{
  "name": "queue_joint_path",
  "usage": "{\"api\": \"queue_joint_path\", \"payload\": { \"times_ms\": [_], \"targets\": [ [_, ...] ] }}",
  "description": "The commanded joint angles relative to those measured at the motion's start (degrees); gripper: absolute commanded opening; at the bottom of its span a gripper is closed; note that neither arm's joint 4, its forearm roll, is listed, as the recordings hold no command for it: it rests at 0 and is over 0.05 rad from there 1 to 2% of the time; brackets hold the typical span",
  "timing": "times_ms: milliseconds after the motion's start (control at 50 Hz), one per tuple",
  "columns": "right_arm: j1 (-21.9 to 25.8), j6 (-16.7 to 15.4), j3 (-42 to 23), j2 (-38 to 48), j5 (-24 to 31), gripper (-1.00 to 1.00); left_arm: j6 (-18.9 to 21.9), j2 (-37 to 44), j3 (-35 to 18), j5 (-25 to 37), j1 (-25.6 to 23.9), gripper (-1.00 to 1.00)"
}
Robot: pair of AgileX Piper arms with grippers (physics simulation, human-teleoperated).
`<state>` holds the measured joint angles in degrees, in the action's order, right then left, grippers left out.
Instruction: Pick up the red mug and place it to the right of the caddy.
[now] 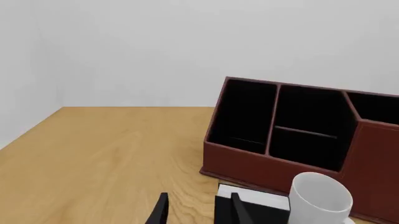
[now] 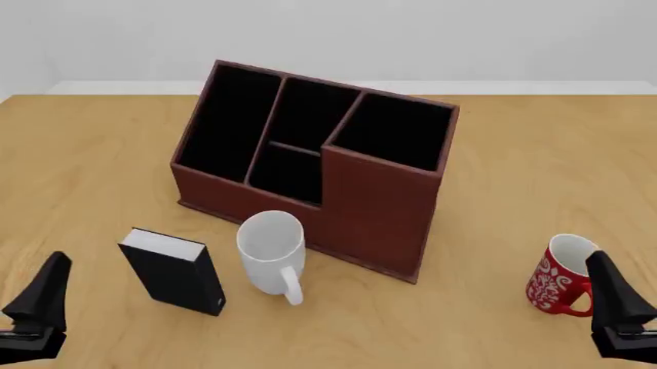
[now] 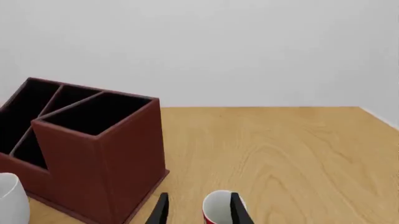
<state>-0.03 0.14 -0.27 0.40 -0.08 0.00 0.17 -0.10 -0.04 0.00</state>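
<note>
1. Risk, approach: the right gripper (image 2: 619, 311) sits just beside the small red ceramic mug with white floral pattern (image 2: 559, 274), on its right and near side. A forward push with the jaws off-centre would likely shove or tip the mug before it is gripped.
2. Risk, grasp: in the right wrist view the mug rim (image 3: 218, 205) lies between the 2 dark fingers (image 3: 161, 208), offset toward 1 of them. Closing from that offset could pinch only the rim wall and let the glazed surface slip.
3. Risk, placement: the mug already stands to the right of the large dark reddish-brown compartmented caddy (image 2: 308, 165), well apart from it. A careless carry toward the caddy could knock its tall right wall.
4. Jaws: right jaws are spread apart and hold nothing. Left gripper (image 1: 196, 210) jaws are likewise released, empty, low near the small black book-like box with white page edge (image 2: 175, 269) and the plain white ceramic mug (image 2: 272, 247).
5. Mug appearance: upright on the light wooden worktop (image 2: 493, 154), white interior, red loop handle facing the near side, no damage visible.
</note>
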Motion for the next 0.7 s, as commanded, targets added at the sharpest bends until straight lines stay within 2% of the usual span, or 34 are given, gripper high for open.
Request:
{"api": "queue_joint_path", "payload": {
  "times_ms": [20,220,300,400,480,540,700],
  "targets": [
    [-0.1,-0.6,-1.5,-0.3,1.3,1.00,0.0,0.3,-0.1,-0.1,0.0,1.00],
    [1.1,-1.5,-2.7,-0.3,2.3,1.00,0.0,0.3,-0.1,-0.1,0.0,1.00],
    [1.1,-1.5,-5.0,-0.4,3.9,1.00,0.0,0.3,-0.1,-0.1,0.0,1.00],
    [0.2,-2.3,-10.3,-0.4,9.0,1.00,0.0,0.3,-0.1,-0.1,0.0,1.00],
    [-1.4,-6.2,-15.6,-0.3,15.0,1.00,0.0,0.3,-0.1,-0.1,0.0,1.00],
    [-1.7,-4.5,-21.2,-0.3,20.2,1.00,0.0,0.3,-0.1,-0.1,0.0,1.00],
    [-3.0,-5.1,-32.6,-0.4,32.6,1.00,0.0,0.3,-0.1,-0.1,0.0,1.00]
  ]
}}
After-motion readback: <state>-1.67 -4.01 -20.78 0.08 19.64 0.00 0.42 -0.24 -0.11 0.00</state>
